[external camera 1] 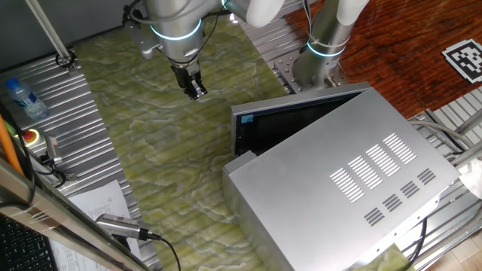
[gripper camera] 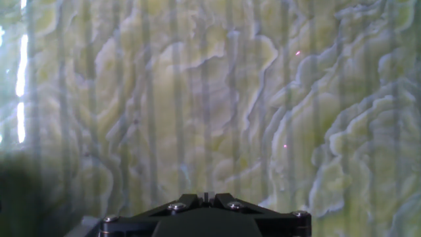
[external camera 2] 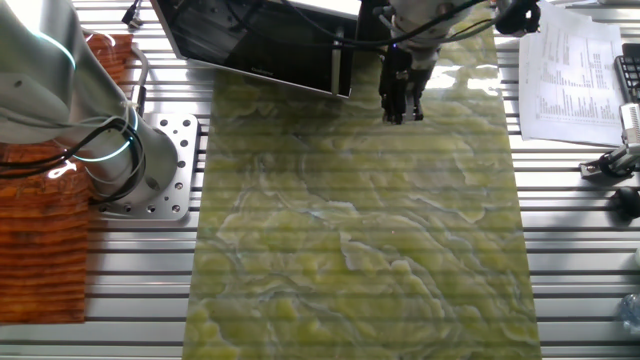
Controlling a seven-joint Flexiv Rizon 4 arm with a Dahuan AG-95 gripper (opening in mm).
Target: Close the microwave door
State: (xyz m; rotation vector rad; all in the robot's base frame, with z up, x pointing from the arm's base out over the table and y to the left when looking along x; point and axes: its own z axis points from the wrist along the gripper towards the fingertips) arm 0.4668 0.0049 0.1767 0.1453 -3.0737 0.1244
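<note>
The microwave (external camera 1: 354, 173) is a big silver-grey box with vent slots on top, at the right of one fixed view. The microwave door (external camera 1: 301, 120) is dark glass with a blue sticker at its free corner. It stands ajar, with a wedge-shaped gap to the casing. It also shows in the other fixed view (external camera 2: 260, 40) at the top. My gripper (external camera 1: 197, 92) hangs over the green mat, left of the door's free edge and apart from it. In the other fixed view the gripper (external camera 2: 402, 112) is just right of that edge. In the hand view the gripper (gripper camera: 205, 196) is shut and empty.
A green marbled mat (external camera 2: 360, 230) covers the table's middle. The arm's base (external camera 2: 130, 170) stands at the mat's side, close to the microwave. A water bottle (external camera 1: 21, 98) and a red button (external camera 1: 32, 136) sit at the left. Papers (external camera 2: 570, 70) lie beside the mat.
</note>
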